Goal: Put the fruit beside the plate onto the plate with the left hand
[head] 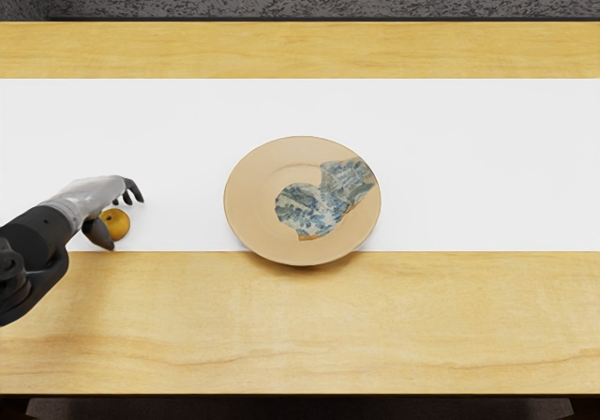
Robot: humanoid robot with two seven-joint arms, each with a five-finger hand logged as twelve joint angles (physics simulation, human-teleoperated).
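Straddling the fruit (115, 220) at the plate's (261, 172) nine o'clock, my left hand (94, 202) hangs released, placed to close on it.

No legible text, label or number anywhere.

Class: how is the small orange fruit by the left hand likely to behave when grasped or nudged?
The fruit looks round, so it would probably roll if nudged. It is small beside the left hand, so likely light. Its smooth-looking skin may slip.
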